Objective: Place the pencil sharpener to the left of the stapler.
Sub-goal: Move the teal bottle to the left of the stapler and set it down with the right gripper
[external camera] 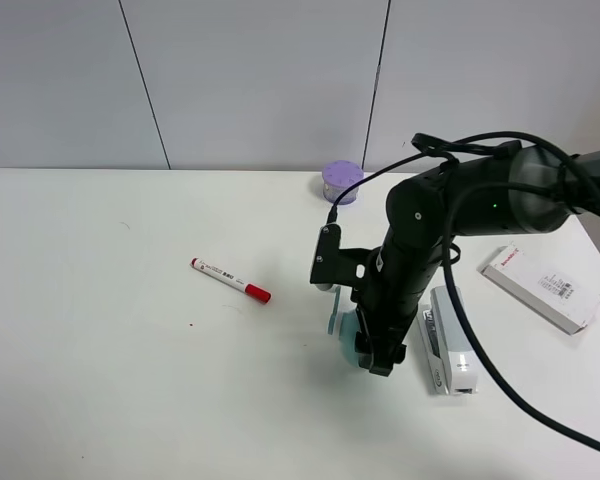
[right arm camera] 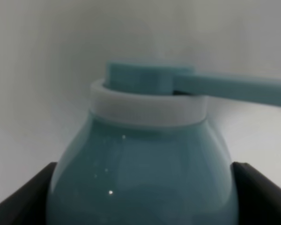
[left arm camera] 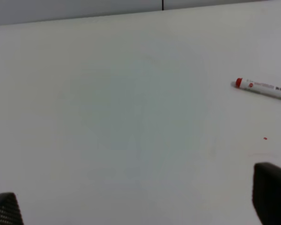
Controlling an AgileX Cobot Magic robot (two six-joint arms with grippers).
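The teal pencil sharpener (external camera: 342,330) sits low at the table, just left of the grey and white stapler (external camera: 448,346). My right gripper (external camera: 368,350) comes down over it from the black arm. In the right wrist view the sharpener (right arm camera: 140,173) fills the picture, with its white ring and teal crank handle (right arm camera: 234,89) on top. The dark fingers (right arm camera: 23,199) press against both of its sides, so my right gripper (right arm camera: 140,201) is shut on it. My left gripper (left arm camera: 138,208) is open over bare table, and its arm is outside the exterior view.
A red-capped white marker (external camera: 230,280) lies left of the centre, also showing as the marker (left arm camera: 262,87) in the left wrist view. A small purple lidded container (external camera: 342,182) stands at the back. A flat white box with red print (external camera: 540,288) lies at the right.
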